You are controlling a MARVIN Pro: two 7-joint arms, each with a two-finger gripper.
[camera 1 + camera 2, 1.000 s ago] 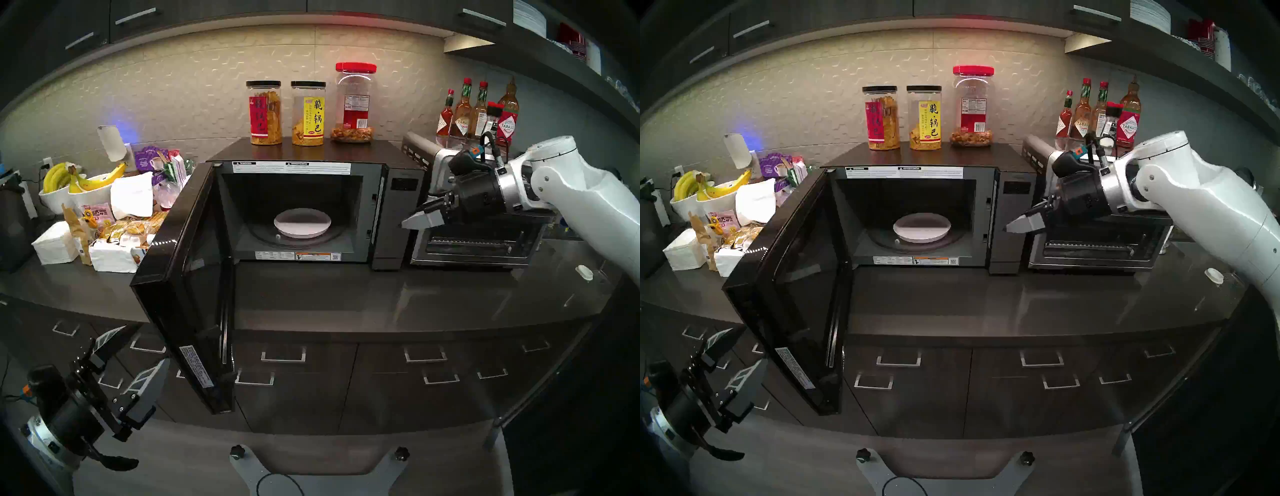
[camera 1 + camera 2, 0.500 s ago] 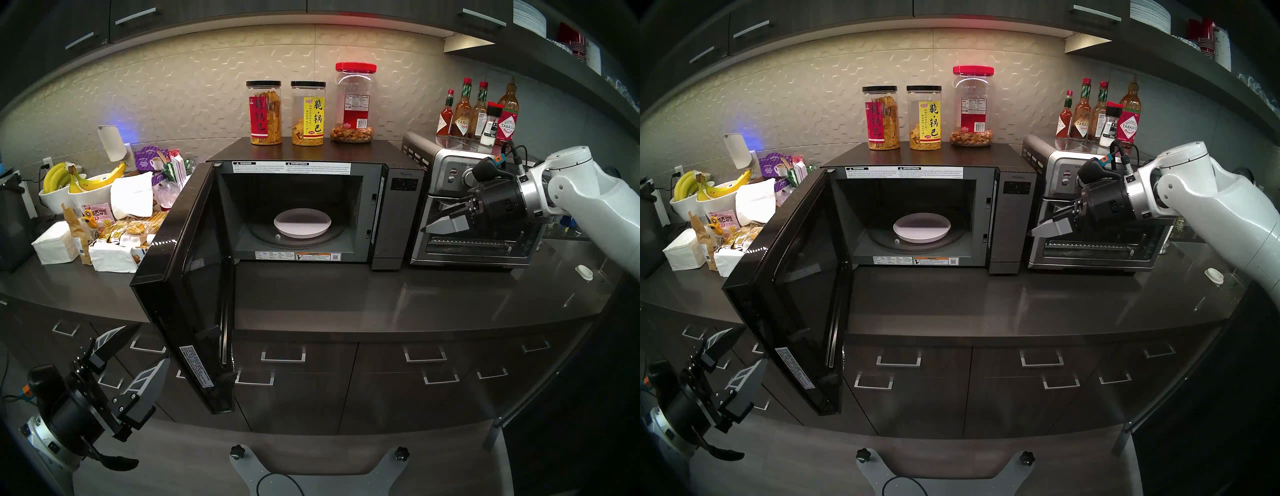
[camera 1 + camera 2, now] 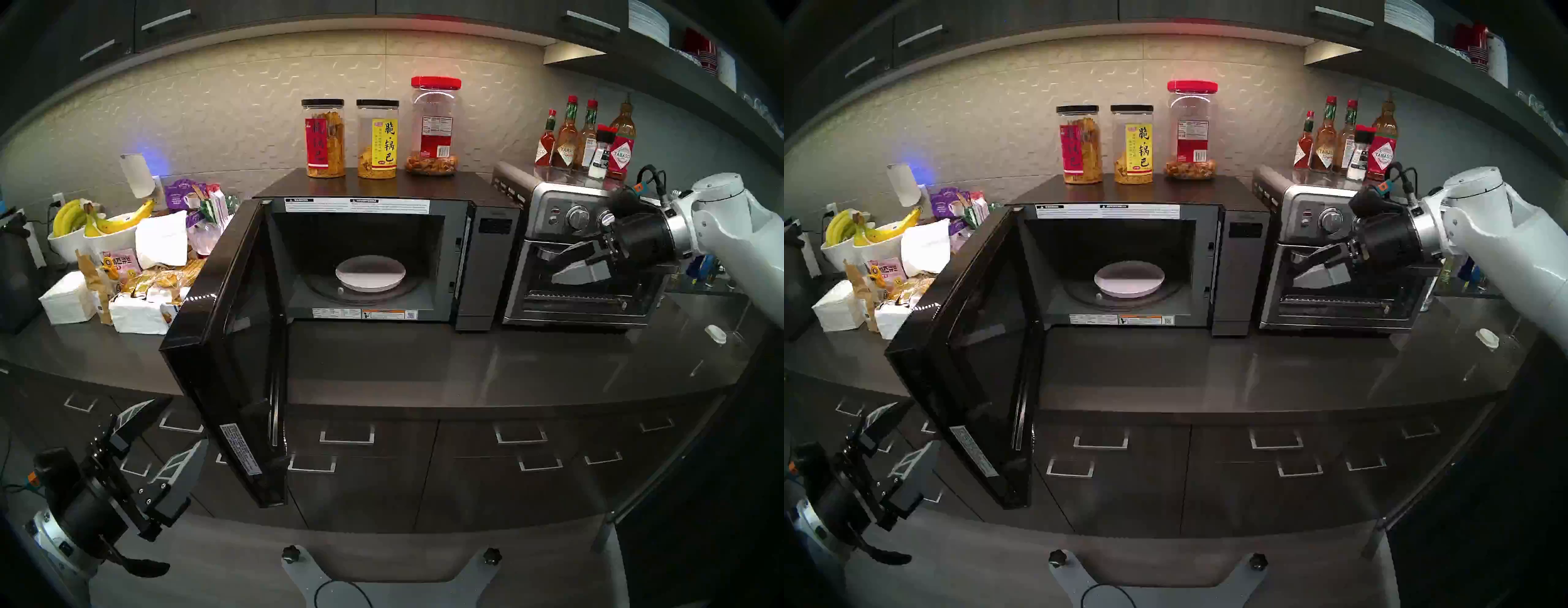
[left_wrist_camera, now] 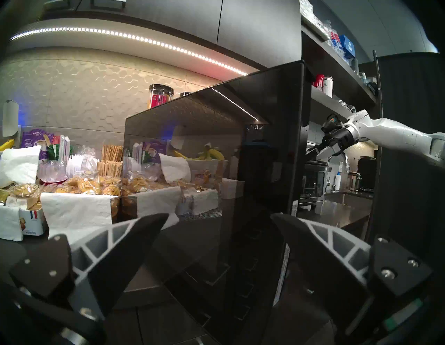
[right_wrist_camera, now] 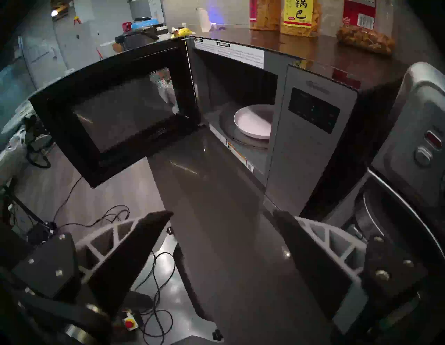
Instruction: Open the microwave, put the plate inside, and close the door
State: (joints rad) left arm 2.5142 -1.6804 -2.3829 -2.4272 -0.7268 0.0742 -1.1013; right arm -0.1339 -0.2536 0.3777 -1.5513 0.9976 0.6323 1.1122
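Inside the microwave [image 3: 488,263] we are finding the plate [image 3: 370,273], lying flat on the round turntable at the middle of the cavity floor. We are noting it as round, shallow and plain white, with a raised rim and a faint pink cast along its lower edge; from the right wrist view it [image 5: 252,121] is showing partly behind the microwave's grey control strip. We are recording the microwave as a large black box with a grey interior and warning labels along the top and bottom of its opening. The door [image 3: 229,352] is standing wide open on the microwave's left side, swung out past the counter edge; its outer glass [image 4: 204,168] is glossy black and mirroring the snacks left of the microwave.

We are seeing the right gripper [image 3: 564,265] hanging to the right of the microwave, in front of the toaster oven [image 3: 585,297], its jaws spread and holding nothing. The left gripper [image 3: 178,424] is hovering below and left of the microwave, close to the door's outer face without touching it, jaws likewise spread and empty.
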